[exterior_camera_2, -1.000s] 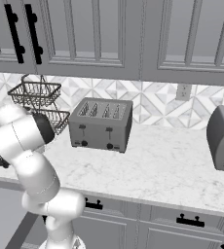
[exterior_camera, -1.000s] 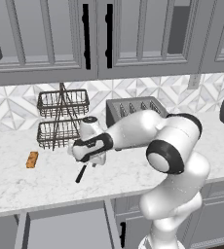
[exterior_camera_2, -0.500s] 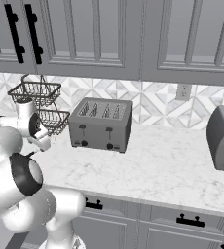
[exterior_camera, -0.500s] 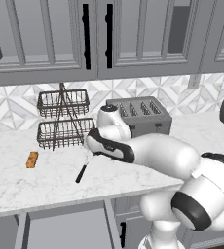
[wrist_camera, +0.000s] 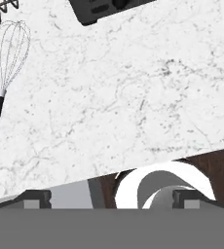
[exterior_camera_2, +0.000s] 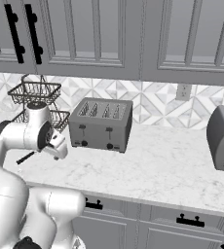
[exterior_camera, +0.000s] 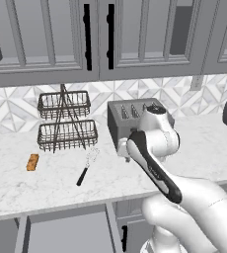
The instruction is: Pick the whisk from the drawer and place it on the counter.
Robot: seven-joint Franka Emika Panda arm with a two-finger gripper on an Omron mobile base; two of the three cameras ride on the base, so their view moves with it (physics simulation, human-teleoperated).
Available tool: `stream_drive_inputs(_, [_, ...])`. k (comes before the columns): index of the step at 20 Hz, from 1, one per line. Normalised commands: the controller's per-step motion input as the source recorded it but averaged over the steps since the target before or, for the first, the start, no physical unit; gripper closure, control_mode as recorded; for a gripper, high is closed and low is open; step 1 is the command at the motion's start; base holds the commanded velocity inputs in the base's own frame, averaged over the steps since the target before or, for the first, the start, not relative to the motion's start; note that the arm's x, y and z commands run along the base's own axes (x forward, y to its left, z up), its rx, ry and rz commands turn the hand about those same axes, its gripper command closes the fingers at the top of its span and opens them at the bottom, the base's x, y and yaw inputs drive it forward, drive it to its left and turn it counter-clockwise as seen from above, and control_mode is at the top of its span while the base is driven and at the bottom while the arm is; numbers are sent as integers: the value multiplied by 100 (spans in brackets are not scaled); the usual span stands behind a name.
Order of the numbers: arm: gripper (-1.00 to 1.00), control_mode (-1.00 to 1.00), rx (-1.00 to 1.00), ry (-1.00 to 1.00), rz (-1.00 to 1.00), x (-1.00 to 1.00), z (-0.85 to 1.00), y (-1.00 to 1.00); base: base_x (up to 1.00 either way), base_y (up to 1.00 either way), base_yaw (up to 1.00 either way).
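Note:
The whisk (exterior_camera: 87,166) lies flat on the white marble counter (exterior_camera: 46,190), black handle toward the front edge and wire head toward the basket rack. It also appears at the upper left of the hand view as the whisk (wrist_camera: 4,73), and its handle shows as a dark stick (exterior_camera_2: 25,157). My gripper (wrist_camera: 111,198) is open, its dark tips wide apart with nothing held. It hovers over the counter's front edge (wrist_camera: 133,97), to the right of the whisk and apart from it. The grey drawer (exterior_camera: 66,232) stands pulled out below the counter.
A two-tier wire basket rack (exterior_camera: 63,121) stands behind the whisk. A small orange-brown bar (exterior_camera: 32,162) lies to its left. The toaster (exterior_camera: 135,121) sits close behind my arm, and a grey appliance (exterior_camera_2: 223,138) stands at the far right.
My gripper was down at the whisk a second ago. It has since let go and swung right, toward the toaster's front. The whisk has stayed put on the counter.

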Motion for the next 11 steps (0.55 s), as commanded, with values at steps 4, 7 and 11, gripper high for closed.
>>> stream_drive_inputs(4, [-100,-100,0,-7,20,-78,74,-85,0,0,0])
stream_drive_inputs(7, [-100,-100,0,-1,13,-50,97,-49,0,0,0])
stream_drive_inputs(11, [-100,-100,0,0,7,-11,100,-5,0,0,0])
